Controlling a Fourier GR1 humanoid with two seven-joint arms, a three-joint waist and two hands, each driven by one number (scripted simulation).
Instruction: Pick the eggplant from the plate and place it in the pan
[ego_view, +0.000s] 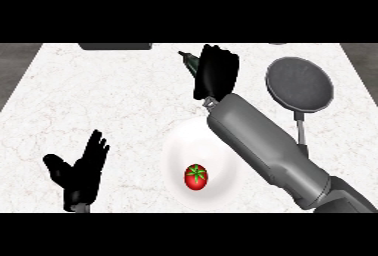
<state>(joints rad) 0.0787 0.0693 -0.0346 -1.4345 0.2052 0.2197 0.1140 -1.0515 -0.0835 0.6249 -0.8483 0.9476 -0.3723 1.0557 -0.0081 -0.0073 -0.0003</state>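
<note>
Eggplant (187, 61) and pan (299, 82) share a white marbled bench (88, 100), the largest thing we see; its far edge is cut off at the top, where a flat dark object (114, 46) shows only as a strip. Next in size is the grey right forearm (258, 145), which comes in from the lower right and crosses the plate (184, 145), hiding the plate's right rim. The white plate lies near the front, its outline faint against the bench. The round dark pan sits at the right, well apart from the plate, its thin handle pointing toward us and partly hidden by the forearm.

The right robot hand (218, 70) is beyond the plate and left of the pan, fingers curled around a dark thing. The left robot hand (77, 172) rests at the lower left, fingers straight and up, holding nothing. A red tomato (196, 177) with a green top lies on the plate. Of the eggplant we see only a dark tapered end with a greenish streak, jutting from the right robot hand's left side. The rest is hidden, and we cannot tell whether it touches the bench.
</note>
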